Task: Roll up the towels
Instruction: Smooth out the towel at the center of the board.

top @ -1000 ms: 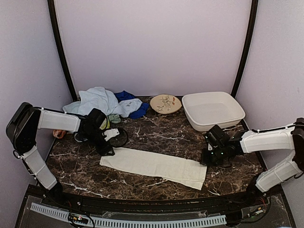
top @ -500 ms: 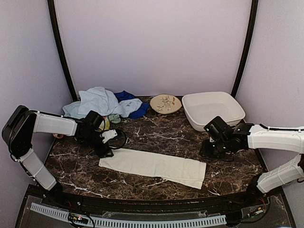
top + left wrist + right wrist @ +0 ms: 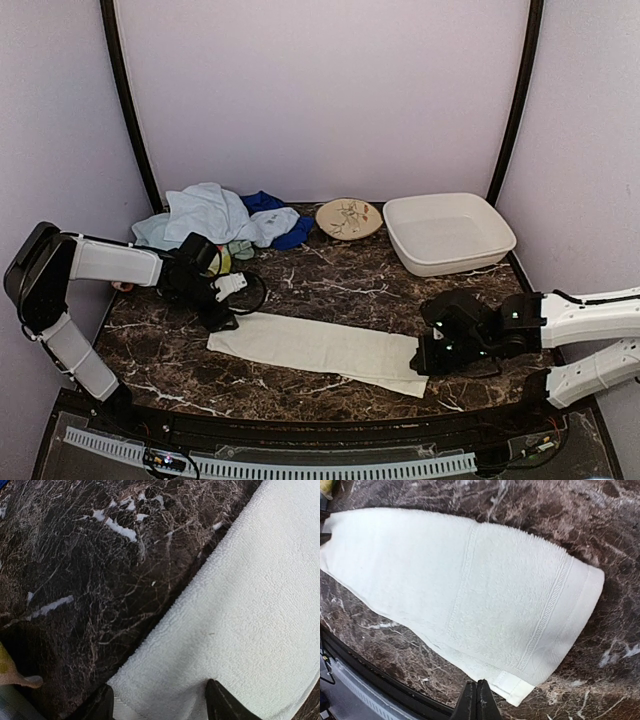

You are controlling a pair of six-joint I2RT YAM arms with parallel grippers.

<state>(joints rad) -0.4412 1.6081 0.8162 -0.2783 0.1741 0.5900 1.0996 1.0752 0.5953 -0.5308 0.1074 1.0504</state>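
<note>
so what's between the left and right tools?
The cream towel, spread flat on the marble table, fills the stretch from the left tool to the right tool. The top view shows it.

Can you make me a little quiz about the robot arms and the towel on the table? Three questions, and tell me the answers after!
1. True or false: the cream towel is already rolled up.
2. What sits just left of the white tub in the top view? A) the round plate B) a toy car C) a banana
3. Fill in the gap: the fingers of the right gripper are ____ (open or shut).

Key: 1) False, it lies flat in a long strip. 2) A. 3) shut.
</note>
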